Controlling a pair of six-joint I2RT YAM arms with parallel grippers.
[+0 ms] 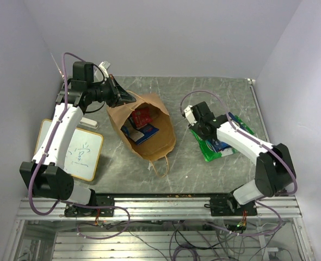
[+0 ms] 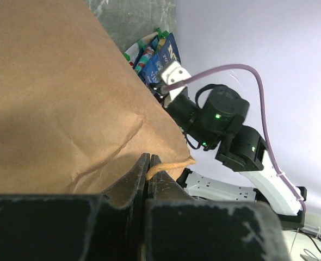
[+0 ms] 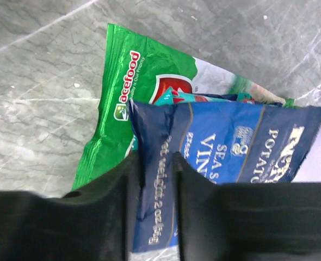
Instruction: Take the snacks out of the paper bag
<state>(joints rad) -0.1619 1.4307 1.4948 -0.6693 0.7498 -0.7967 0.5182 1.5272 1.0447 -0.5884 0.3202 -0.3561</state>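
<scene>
The brown paper bag (image 1: 161, 142) lies open on the table, its mouth facing up. Inside it I see a red packet (image 1: 141, 116) and a blue packet (image 1: 145, 132). My left gripper (image 1: 122, 97) is at the bag's far rim, shut on the bag's twisted string handle (image 2: 174, 162); in the wrist view the left gripper (image 2: 149, 163) has no gap. Right of the bag lies a pile of snacks: a green-white packet (image 3: 133, 81) under a blue packet (image 3: 231, 147). My right gripper (image 3: 154, 163) sits low over the pile, its fingers slightly apart with the blue packet's end between them.
A small whiteboard (image 1: 81, 152) with writing lies at the left, beside the left arm. The bag's other handle (image 1: 161, 166) trails toward the near edge. Walls close in the table at the back and on both sides. The metal rail (image 1: 160, 204) runs along the near edge.
</scene>
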